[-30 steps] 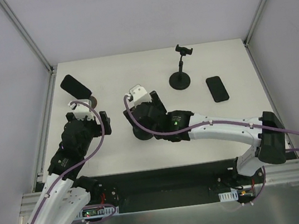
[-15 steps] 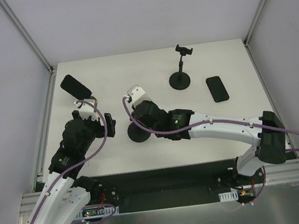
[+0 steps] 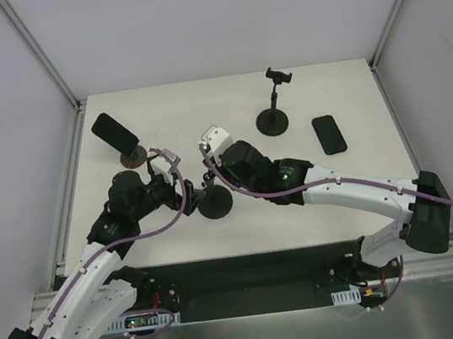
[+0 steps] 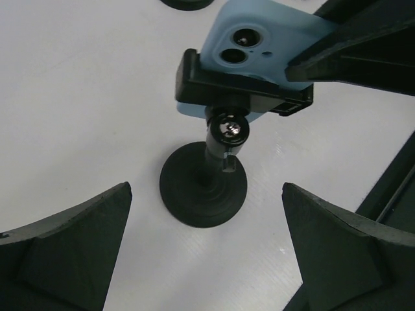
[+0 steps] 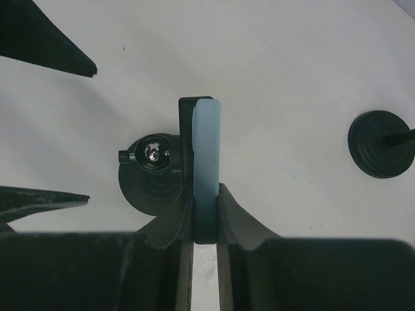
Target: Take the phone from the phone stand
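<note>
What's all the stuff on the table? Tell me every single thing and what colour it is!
table: one, white, under everything.
blue phone: one, light blue, clamped in the middle stand.
middle stand: one, black, table centre.
dark phone: one, black, on the left stand.
left stand: one, dark, far left.
empty stand: one, black, far side, right of centre, holding nothing.
flat phone: one, black, lying on the table at the right.
left gripper: one, black, open, facing the middle stand.
right gripper: one, black, shut on the blue phone.
</note>
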### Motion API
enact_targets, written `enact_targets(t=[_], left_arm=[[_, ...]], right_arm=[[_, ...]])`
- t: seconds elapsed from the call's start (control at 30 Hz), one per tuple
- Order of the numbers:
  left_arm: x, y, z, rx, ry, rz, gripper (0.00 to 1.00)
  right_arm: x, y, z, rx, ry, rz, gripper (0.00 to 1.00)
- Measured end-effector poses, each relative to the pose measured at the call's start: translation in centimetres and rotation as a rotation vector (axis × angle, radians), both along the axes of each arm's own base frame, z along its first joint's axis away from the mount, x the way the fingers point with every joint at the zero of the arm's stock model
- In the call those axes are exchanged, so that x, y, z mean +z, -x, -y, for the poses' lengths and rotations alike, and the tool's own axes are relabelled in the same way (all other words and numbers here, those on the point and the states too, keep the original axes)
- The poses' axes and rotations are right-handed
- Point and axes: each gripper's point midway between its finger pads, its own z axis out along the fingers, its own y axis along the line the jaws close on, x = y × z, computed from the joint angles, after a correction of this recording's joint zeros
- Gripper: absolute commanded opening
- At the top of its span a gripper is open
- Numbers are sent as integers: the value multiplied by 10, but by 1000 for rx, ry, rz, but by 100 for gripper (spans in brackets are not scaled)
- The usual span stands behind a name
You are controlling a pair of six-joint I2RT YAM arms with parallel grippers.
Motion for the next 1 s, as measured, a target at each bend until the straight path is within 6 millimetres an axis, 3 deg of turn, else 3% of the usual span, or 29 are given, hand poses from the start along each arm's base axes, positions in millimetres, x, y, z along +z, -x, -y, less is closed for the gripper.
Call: enact_targets(t=[0.23, 0.47, 0.57, 0.9, 1.0], left_arm=[[-14, -3, 28, -131, -62, -6, 96], [-20, -26, 32, -90, -96, 17, 76], [-21, -32, 35, -83, -90, 19, 71], [-29, -33, 49, -106, -58, 20, 61], [-32, -33, 51, -110, -59, 10, 54]], right_arm=[[-1, 4, 2, 21, -2, 1, 1], [0, 5, 5, 22, -9, -2, 1], [-1, 4, 6, 21, -10, -2, 1], [0, 4, 4, 23, -27, -13, 1], [0, 5, 3, 28, -31, -17, 1]])
